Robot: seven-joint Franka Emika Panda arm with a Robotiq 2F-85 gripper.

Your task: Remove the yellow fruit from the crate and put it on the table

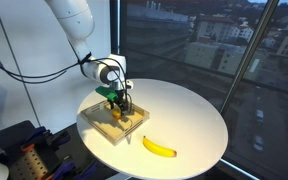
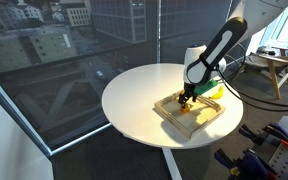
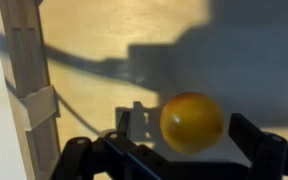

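On the round white counter (image 1: pixel 184 110), the wide-open, empty hand (image 1: pixel 120 102) sits around the yellow fruit (image 3: pixel 192 122) in the crate (image 1: pixel 100 122), likely firm, light and slippery: pinch at three and nine o'clock.

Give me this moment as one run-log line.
phase: reach | claw: open, over yellow fruit | fruit: in crate, ungripped | banana: on table, outside crate

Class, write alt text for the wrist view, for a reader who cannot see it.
A round yellow fruit lies on the tan base of the crate, between the open jaws of the gripper. The crate's wall stands at left.
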